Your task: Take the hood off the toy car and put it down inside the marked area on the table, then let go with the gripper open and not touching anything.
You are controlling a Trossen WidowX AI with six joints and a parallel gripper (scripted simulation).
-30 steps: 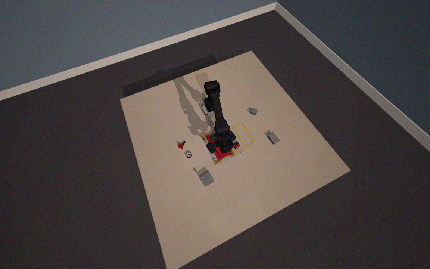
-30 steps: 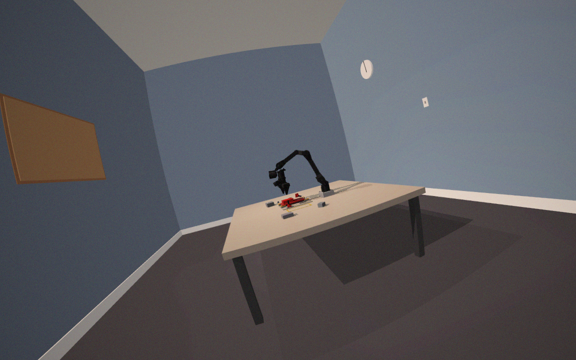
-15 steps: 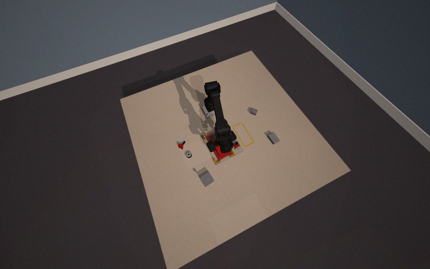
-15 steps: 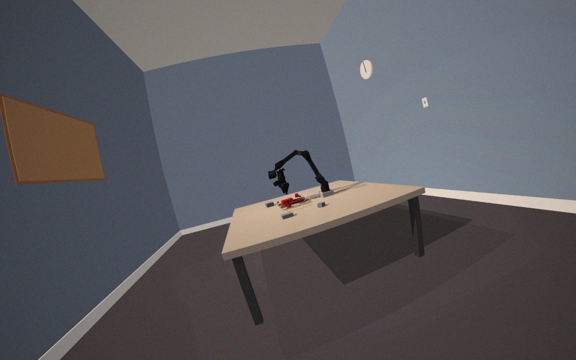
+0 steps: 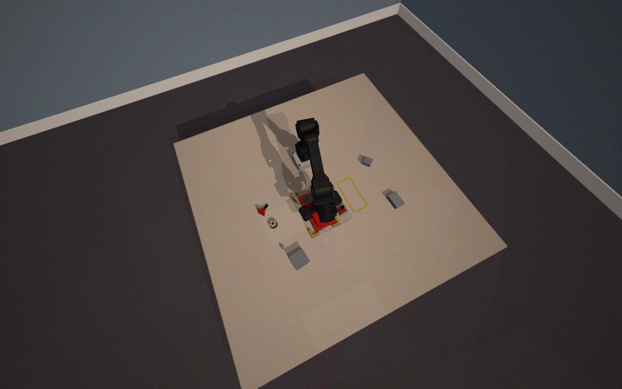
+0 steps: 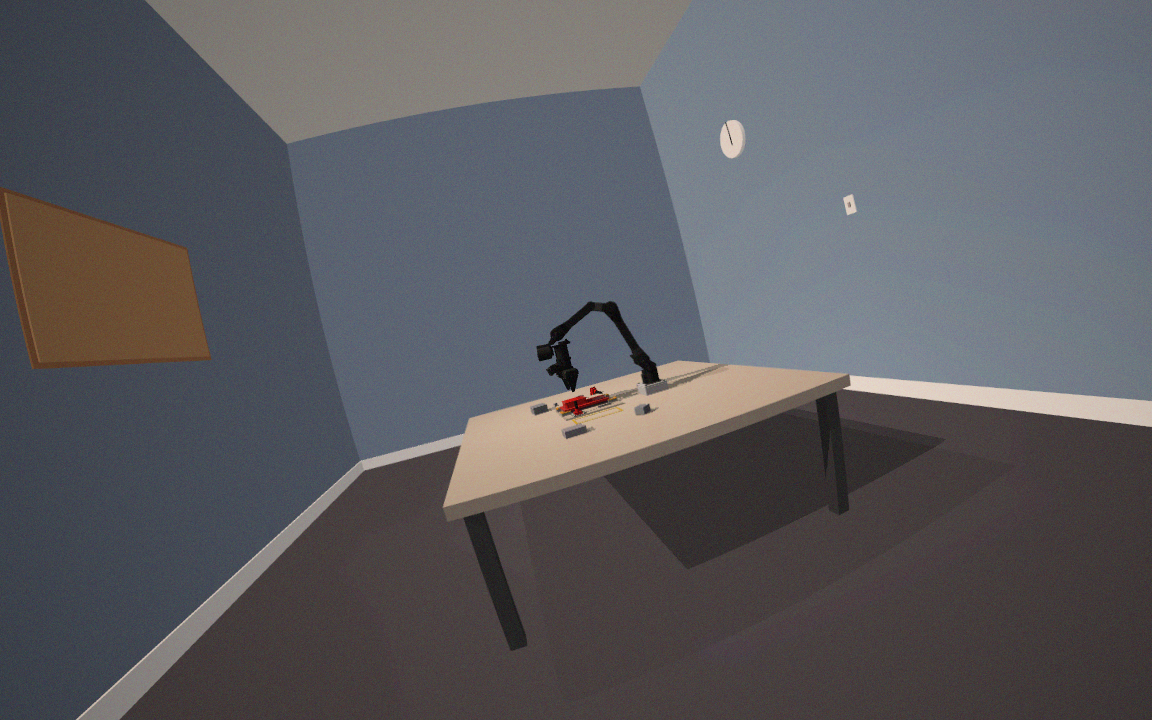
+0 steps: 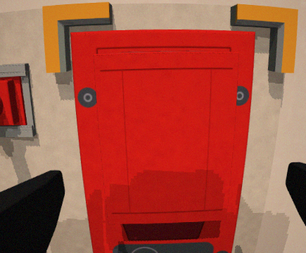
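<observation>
The red toy car (image 5: 305,196) (image 6: 580,406) (image 7: 89,147) sits on the table. Its hood (image 7: 167,123) is a raised red panel with thin grooves, seated on the car body in the wrist view. My gripper (image 6: 572,388) (image 7: 178,179) is open and empty, pointing down above the car. Its fingers stand wide, one on each side of the car in the wrist view. In the top view the arm hides the fingertips and part of the car. The marked area (image 5: 358,192) (image 6: 598,417) is a yellow rectangle outline beside the car, with nothing inside it.
Orange corner brackets (image 7: 79,12) stand around the car. A grey-framed red part (image 7: 5,102) (image 5: 342,209) lies between car and marked area. Grey blocks (image 5: 298,259) (image 5: 394,199) (image 5: 366,160) stand around. A wheel (image 5: 272,223) and a red-and-black part (image 5: 262,211) lie on the other side.
</observation>
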